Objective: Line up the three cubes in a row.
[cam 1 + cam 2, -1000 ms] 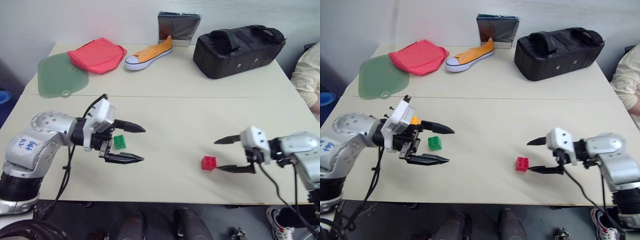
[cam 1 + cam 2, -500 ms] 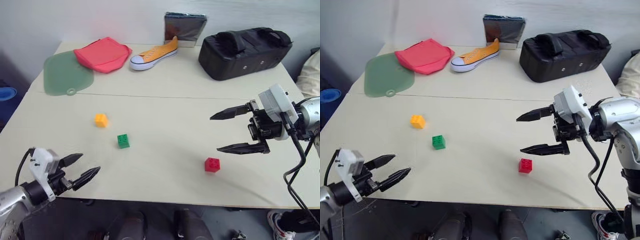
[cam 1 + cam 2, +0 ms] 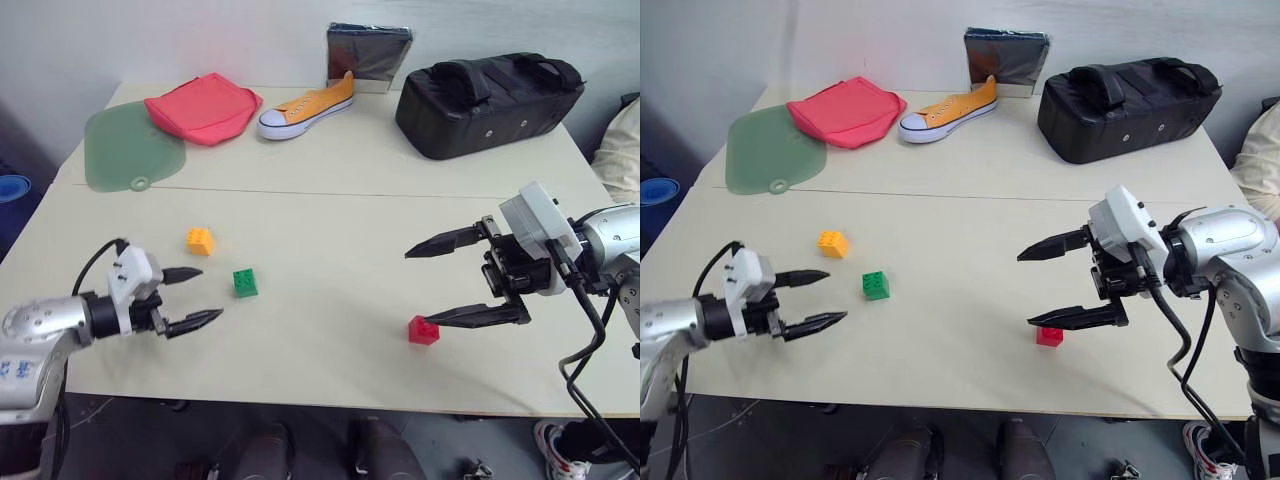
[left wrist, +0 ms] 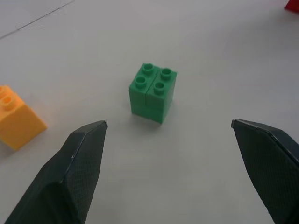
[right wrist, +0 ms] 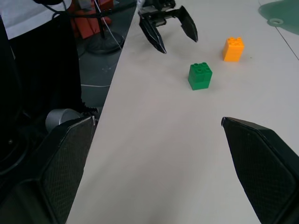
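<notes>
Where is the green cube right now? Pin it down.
In the left eye view the green cube sits on the table's left half, just ahead of the open left gripper, with the yellow-orange cube nearby, apart.

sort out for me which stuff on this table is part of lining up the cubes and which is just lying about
Part of the job: yellow-orange cube, green cube, red cube.

Just lying about: orange shoe, black bag, red cloth, green mat, silver packet.

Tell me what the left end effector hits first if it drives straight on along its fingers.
Most likely the green cube, centred ahead of the open left end effector; the yellow-orange cube sits off to one side.
</notes>
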